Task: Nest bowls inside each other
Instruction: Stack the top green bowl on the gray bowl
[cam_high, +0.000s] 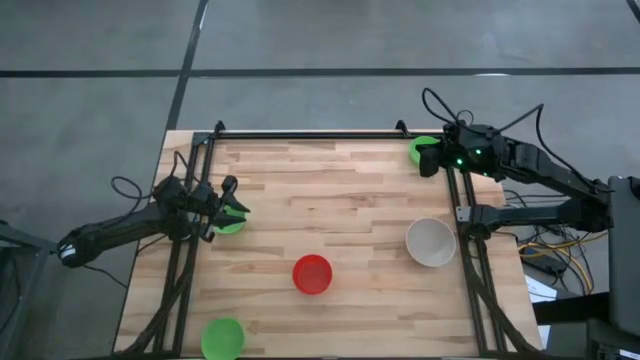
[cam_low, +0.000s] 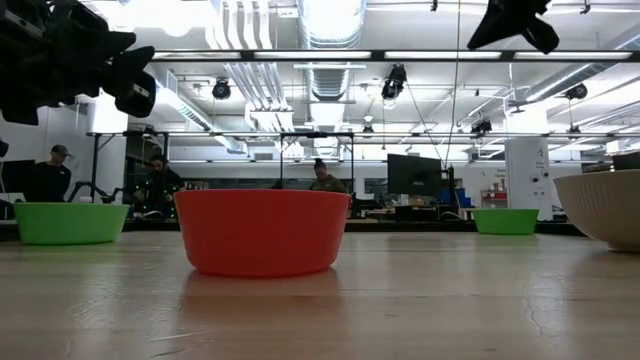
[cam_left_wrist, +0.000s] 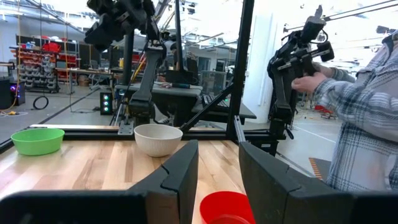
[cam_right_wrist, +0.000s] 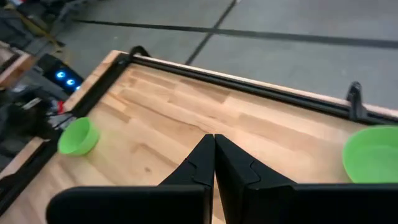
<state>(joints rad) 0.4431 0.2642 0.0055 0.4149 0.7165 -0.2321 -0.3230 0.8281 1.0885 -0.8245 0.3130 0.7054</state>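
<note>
Five bowls rest on their bases on the wooden table (cam_high: 340, 190). One green bowl (cam_high: 230, 224) sits at the left, another green bowl (cam_high: 222, 338) at the near left, and a third green bowl (cam_high: 421, 149) at the far right. The red bowl (cam_high: 312, 274) is near the middle front and the pale bowl (cam_high: 432, 241) at the right. My left gripper (cam_high: 236, 198) hangs open high above the left green bowl (cam_low: 70, 222), with nothing between its fingers (cam_left_wrist: 186, 174). My right gripper (cam_right_wrist: 214, 155) is shut and empty, raised beside the far right green bowl (cam_right_wrist: 373, 155).
Black rails (cam_high: 310, 135) frame the table's far edge and both sides. A person in a plaid shirt (cam_left_wrist: 367, 124) stands beyond the table's right side, a hand on another dark arm. Bare wood lies between the bowls in the middle of the table.
</note>
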